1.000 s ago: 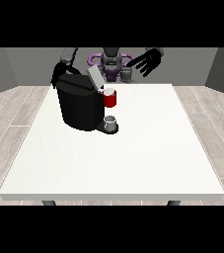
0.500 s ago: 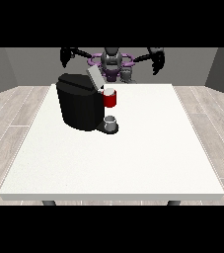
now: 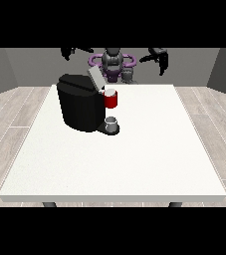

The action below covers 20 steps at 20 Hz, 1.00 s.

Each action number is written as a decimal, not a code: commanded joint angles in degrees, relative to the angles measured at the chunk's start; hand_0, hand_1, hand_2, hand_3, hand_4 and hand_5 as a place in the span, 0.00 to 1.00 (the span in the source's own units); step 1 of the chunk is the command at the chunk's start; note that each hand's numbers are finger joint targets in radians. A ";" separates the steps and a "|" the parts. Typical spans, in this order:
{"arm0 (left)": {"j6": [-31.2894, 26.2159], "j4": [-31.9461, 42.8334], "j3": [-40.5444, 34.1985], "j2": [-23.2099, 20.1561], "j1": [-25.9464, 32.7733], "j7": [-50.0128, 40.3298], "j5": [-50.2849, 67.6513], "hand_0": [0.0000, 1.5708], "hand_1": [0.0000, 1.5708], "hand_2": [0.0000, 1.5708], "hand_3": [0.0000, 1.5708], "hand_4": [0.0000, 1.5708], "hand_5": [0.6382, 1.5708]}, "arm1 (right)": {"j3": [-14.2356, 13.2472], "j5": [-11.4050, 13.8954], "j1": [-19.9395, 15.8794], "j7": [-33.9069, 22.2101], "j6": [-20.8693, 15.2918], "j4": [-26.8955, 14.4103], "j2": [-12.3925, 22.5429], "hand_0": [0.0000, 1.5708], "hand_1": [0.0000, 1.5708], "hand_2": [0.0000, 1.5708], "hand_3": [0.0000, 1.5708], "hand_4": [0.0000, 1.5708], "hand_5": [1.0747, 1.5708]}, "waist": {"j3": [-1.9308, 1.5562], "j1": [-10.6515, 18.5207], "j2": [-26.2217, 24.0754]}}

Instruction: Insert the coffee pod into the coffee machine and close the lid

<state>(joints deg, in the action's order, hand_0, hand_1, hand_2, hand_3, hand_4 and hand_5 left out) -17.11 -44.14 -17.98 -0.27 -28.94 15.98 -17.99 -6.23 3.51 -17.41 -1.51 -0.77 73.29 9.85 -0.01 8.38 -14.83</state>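
Entry, read from the view's left to its right.

1. Robot hand at the view's left (image 3: 77,50): hanging raised above the far edge of the table (image 3: 134,159), well apart from everything on it. It is carrying nothing that shows. Whether its fingers are lying straight or curled cannot be told.

2. Machine (image 3: 79,102): a black block sitting on the table's left half, near the far edge. Its lid (image 3: 95,78), a pale flap, is standing tilted up at the top right corner, so the lid is not yet shut. Judged from this, the loading slot is being left open for the closing step, and the lid is facing the view's right so that a downward push could reach it.

3. Red thing at the machine (image 3: 111,98): sitting just under the lid, touching the machine's right face.

4. Grey thing (image 3: 112,122): a small cup-shaped item with a pale rim, standing upright on the dark base at the machine's foot, directly below the red thing. It cannot be told for the pod. The pod itself is not plainly showing anywhere, so its looks are not being recorded.

5. Robot hand at the view's right (image 3: 159,55): raised likewise, well apart from the machine, holding nothing visible; its finger state cannot be told.
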 commanded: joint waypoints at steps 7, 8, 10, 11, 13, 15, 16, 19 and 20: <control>-1.17 -11.81 3.72 0.15 3.49 -5.78 5.62 0.00 0.00 0.00 0.00 0.24 1.00 | -5.33 -6.58 -8.84 -6.66 0.93 -5.56 0.40 0.00 0.00 0.00 0.00 0.12 1.00 | -0.01 3.71 4.44; -2.46 -13.08 5.71 0.25 4.36 -3.35 5.21 0.00 0.00 0.00 0.00 0.24 1.00 | -9.37 -8.81 -11.12 -5.61 2.37 -8.40 4.09 0.00 0.00 0.00 0.00 0.06 1.00 | -0.03 6.23 6.96; -1.64 -16.76 7.26 0.26 7.50 -5.61 6.37 0.00 0.00 0.00 0.00 0.23 1.00 | -7.28 -7.58 -10.64 -7.45 1.15 -9.23 2.30 0.00 0.00 0.00 0.00 0.06 1.00 | -0.01 5.66 5.36; 0.09 -16.94 6.37 0.13 4.56 -4.36 6.01 0.00 0.00 0.00 0.00 0.23 1.00 | -9.70 -9.60 -13.35 -5.11 2.89 -10.14 4.59 0.00 0.00 0.00 0.00 0.11 1.00 | -0.02 4.54 10.39; 2.12 -20.56 10.33 0.26 7.70 -5.40 7.62 0.00 0.00 0.00 0.00 0.22 1.00 | -7.73 -7.82 -14.55 -4.70 0.97 -11.78 2.79 0.00 0.00 0.00 0.00 0.09 1.00 | -0.01 4.48 10.29; 5.56 -22.71 12.69 0.26 11.16 -5.14 9.15 0.00 0.00 0.00 0.00 0.18 1.00 | -5.13 -6.91 -12.70 -4.31 0.96 -11.85 0.19 0.00 0.00 0.00 0.00 0.04 1.00 | 0.00 2.62 9.56; 1.44 -24.88 9.52 -0.13 6.60 -8.98 8.97 0.00 0.00 0.00 0.00 0.17 1.00 | -5.43 -6.18 -13.43 -1.24 0.90 -13.11 0.97 0.00 0.00 0.00 0.00 0.00 1.00 | -0.01 3.54 12.08; 3.14 -29.34 13.15 0.26 12.80 -10.37 10.72 0.00 0.00 0.00 0.00 0.24 1.00 | -3.44 -5.63 -12.80 -1.41 0.90 -13.53 -0.83 0.00 0.00 0.00 0.00 0.00 1.00 | 0.00 2.71 10.13; 0.06 -29.55 9.35 -2.19 9.04 -9.95 11.48 0.00 0.00 0.00 0.00 0.22 1.00 | -5.33 -6.57 -15.85 -0.56 1.93 -15.12 1.49 0.00 0.00 0.00 0.00 0.00 1.00 | -0.01 4.12 14.08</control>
<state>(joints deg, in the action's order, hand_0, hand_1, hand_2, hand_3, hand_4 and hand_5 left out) -15.83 -69.62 -7.80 -0.66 -19.62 7.49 -8.56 -11.87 -3.22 -31.17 -4.26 0.75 60.31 11.36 -0.02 12.14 -3.94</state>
